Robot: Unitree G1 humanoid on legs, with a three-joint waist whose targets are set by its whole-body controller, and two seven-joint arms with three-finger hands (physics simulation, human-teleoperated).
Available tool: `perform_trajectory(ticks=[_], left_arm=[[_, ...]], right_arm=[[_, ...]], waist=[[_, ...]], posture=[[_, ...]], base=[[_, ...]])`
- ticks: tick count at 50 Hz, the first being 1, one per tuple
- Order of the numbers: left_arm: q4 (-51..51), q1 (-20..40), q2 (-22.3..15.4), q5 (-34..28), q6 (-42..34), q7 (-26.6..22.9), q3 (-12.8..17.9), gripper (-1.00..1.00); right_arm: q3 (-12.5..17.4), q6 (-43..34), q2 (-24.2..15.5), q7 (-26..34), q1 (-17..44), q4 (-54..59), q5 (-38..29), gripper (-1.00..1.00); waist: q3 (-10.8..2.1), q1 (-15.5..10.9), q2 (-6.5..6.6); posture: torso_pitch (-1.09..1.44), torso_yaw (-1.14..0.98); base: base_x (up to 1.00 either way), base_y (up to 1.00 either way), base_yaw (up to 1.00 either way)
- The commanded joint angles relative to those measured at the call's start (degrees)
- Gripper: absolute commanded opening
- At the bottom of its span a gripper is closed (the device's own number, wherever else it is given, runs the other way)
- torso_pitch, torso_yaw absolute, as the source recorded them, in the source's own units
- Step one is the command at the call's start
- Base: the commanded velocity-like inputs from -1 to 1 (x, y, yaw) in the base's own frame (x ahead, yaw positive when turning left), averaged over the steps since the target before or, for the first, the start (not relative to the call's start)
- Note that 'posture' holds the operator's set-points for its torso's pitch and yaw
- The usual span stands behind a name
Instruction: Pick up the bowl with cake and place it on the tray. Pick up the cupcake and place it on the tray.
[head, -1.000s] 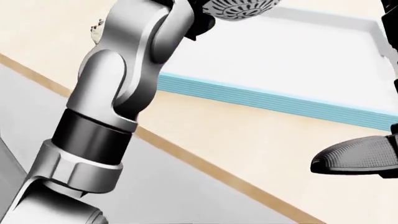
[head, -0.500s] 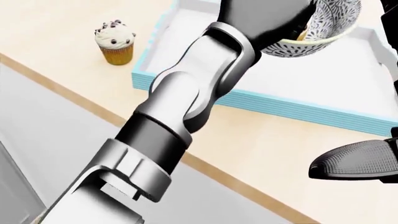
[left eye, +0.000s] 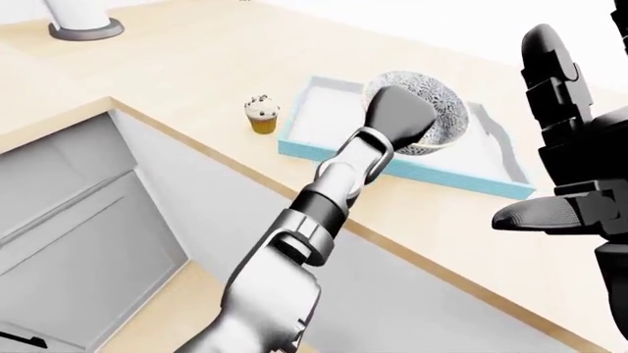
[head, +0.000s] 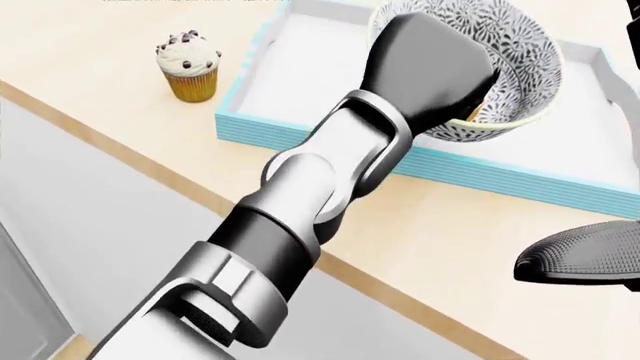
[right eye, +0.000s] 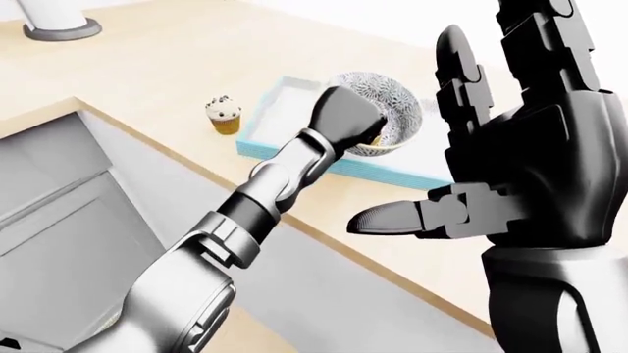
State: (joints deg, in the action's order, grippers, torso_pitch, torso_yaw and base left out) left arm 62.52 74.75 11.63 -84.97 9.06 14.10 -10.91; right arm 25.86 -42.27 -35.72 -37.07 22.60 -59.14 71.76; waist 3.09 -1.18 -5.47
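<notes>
Bowl (head: 520,67) placement is your step: left hand (head: 430,64) covers it over the tray (head: 300,90) at upper right, grip hidden, right hand (right eye: 510,176) spread empty, cupcake (head: 187,66) waiting on the surface (head: 90,45).

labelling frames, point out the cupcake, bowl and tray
cupcake (head: 188,66), head view, on its frosting
bowl (head: 530,52), head view, on the patterned inner wall
tray (head: 300,139), head view, on the blue side wall
</notes>
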Motion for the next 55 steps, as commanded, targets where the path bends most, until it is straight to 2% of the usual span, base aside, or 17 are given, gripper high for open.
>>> perform_trajectory(ticks=[1,11,12,25,27,32,35,41,43,50,55], left_arm=[[-3.64,3.06,-0.06,0.27,-0.4,2.62,0.66,-1.0],[-1.96,2.91,0.11,-0.04,-0.32,3.76,0.7,-0.98],[-2.03,2.86,0.12,-0.05,-0.29,3.79,0.68,-0.88],[-1.92,3.18,0.13,0.26,-0.64,3.48,0.87,-0.39],[-1.81,3.37,0.15,0.31,-0.66,3.53,0.88,-0.25],[-1.9,3.56,0.15,0.5,-0.72,3.55,0.95,-0.18],[-3.18,3.47,0.04,0.76,-0.69,2.63,1.02,0.0],[-5.64,3.84,-0.75,1.36,-0.43,0.38,1.36,0.2],[-6.17,3.32,-0.88,1.26,-0.44,0.39,1.24,0.35],[-8.71,2.94,-1.09,1.42,-0.28,-1.74,1.27,0.67],[-10.08,1.56,-1.21,1.22,-0.04,-2.04,1.22,0.77]], right_arm=[[0.93,1.43,-0.6,0.14,0.83,-0.23,-0.64,1.0],[1.09,1.71,-0.84,-0.26,0.76,-0.42,-0.18,1.0],[1.04,1.75,-0.76,-0.18,0.69,-0.46,-0.29,1.0],[0.91,1.9,-0.3,0.07,0.41,-0.57,-0.73,1.0],[1.1,1.86,-0.4,-0.18,0.43,-0.69,-0.37,1.0],[1.47,2.01,-0.67,-0.43,0.3,-0.77,0.16,1.0],[1.58,2.17,-0.83,-0.5,0.23,-0.66,0.29,1.0],[1.42,2.58,-1.2,-1.25,0.78,-0.45,1.08,1.0],[1.54,2.66,-1.54,-1.6,0.99,-0.4,1.6,1.0],[1.76,3.19,-2.51,-2.3,1.36,-0.11,2.61,1.0],[2.2,3.57,-2.97,-2.52,1.17,0.04,3.16,1.0]], waist=[[-1.74,-0.03,-0.46],[-1.87,0.0,-0.5],[-1.88,0.02,-0.51],[-1.9,0.02,-0.52],[-1.92,0.05,-0.51],[-1.9,0.02,-0.49],[-1.89,0.01,-0.48],[-1.81,0.09,-0.41],[-1.83,0.09,-0.38],[-1.8,0.12,-0.31],[-1.77,0.05,-0.37]], posture=[[0.0,0.0],[0.0,0.0],[0.0,0.0],[0.0,0.0],[0.0,0.0],[0.0,0.0],[0.0,0.0],[0.0,0.0],[0.0,0.0],[0.0,0.0],[0.0,0.0]], base=[[0.0,0.0,0.0],[0.0,0.0,0.0],[0.0,0.0,0.0],[0.0,0.0,0.0],[0.0,0.0,0.0],[0.0,0.0,0.0],[0.0,0.0,0.0],[0.0,0.0,0.0],[0.0,0.0,0.0],[0.0,0.0,0.0],[0.0,0.0,0.0]])
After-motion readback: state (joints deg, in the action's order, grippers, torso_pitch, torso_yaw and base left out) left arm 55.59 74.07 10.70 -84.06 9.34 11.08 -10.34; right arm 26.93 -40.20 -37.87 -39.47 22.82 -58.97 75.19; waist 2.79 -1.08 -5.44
